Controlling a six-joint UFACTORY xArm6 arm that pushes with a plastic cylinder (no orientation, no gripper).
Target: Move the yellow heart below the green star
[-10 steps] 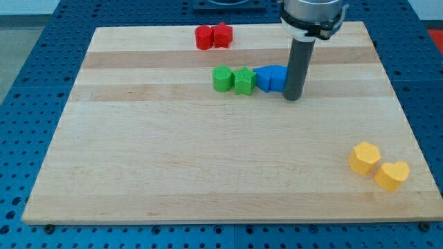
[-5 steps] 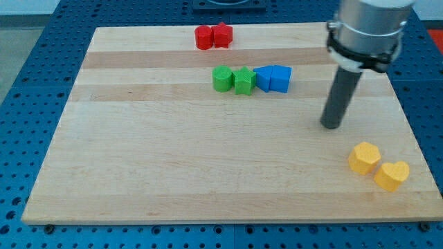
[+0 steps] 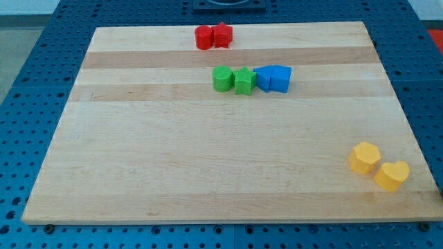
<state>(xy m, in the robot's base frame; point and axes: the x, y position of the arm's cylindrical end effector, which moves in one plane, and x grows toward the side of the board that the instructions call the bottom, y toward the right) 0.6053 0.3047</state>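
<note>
My tip is out of the camera view, so I cannot tell where it stands relative to any block; the rig has no grasping hand, only the rod, so nothing is held.

Yellow heart (image 3: 392, 175) sits near the board's (image 3: 173, 173) bottom-right corner, close to the right edge; a second yellow block (image 3: 364, 157), roughly hexagonal, is just beside it toward the upper left, touching or nearly so; I cannot tell which.

Green star (image 3: 243, 81) lies in the upper middle of the board, in a tight row: green round block (image 3: 222, 79) on its left, two blue blocks (image 3: 274, 78) on its right; two red blocks (image 3: 212, 36) sit by the top edge.

Judgement: heart looks small, rigid and light; should slide readily on the smooth wood, and may spin if struck off-centre. Best contact is its right-hand flank, pushing left and slightly up the board, aiming clear of the yellow neighbour; the lobed outline may deflect the rod.
</note>
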